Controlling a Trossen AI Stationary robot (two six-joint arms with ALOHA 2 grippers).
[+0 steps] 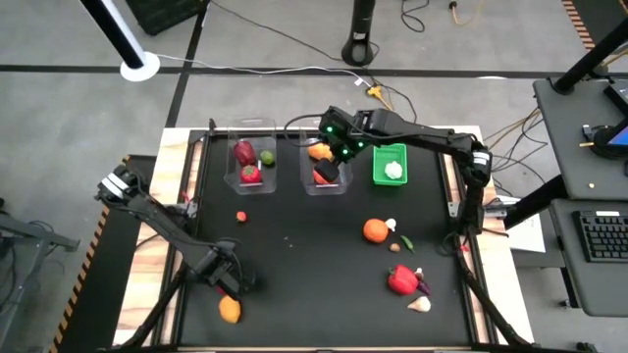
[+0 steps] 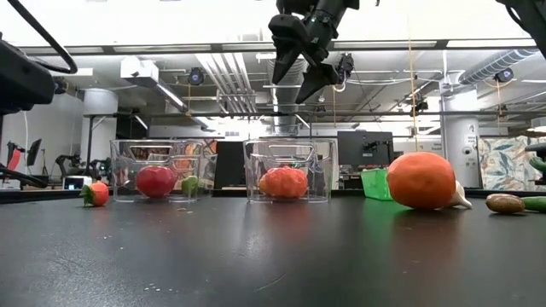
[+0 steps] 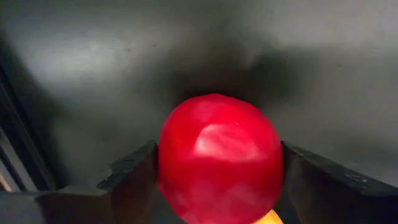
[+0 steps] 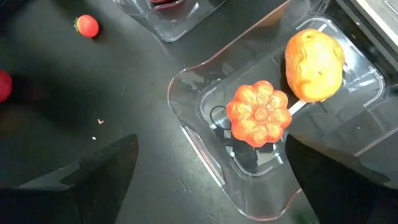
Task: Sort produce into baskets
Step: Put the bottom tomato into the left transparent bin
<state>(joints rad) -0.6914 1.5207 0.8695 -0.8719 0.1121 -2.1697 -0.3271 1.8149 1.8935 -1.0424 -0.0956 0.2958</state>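
Note:
My left gripper [image 1: 230, 288] is near the table's near left corner, shut on a round red fruit [image 3: 217, 158]. A yellow-orange piece [image 1: 230, 310] lies just beside it. My right gripper [image 2: 300, 60] is open and empty, well above the right clear tub [image 1: 326, 167]. That tub holds an orange pumpkin-like piece [image 4: 258, 113] and a yellow-orange piece [image 4: 314, 57], both resting on its floor. The left clear tub [image 1: 251, 157] holds red pieces and a lime-green one. The green mesh basket [image 1: 390, 165] holds a white piece. My left gripper has the round red fruit between its two fingers [image 3: 134, 180], one on each side of the fruit's widest part [image 3: 171, 168]. The black table shows beyond the fruit. I cannot tell whether the fruit is lifted clear.
Loose on the table are a small red strawberry [image 1: 241, 216], a big orange fruit [image 1: 375, 229] with a white piece [image 1: 391, 224], small green and brown pieces, a red pepper [image 1: 402, 280], a dark purple piece [image 1: 423, 285] and a garlic [image 1: 420, 304].

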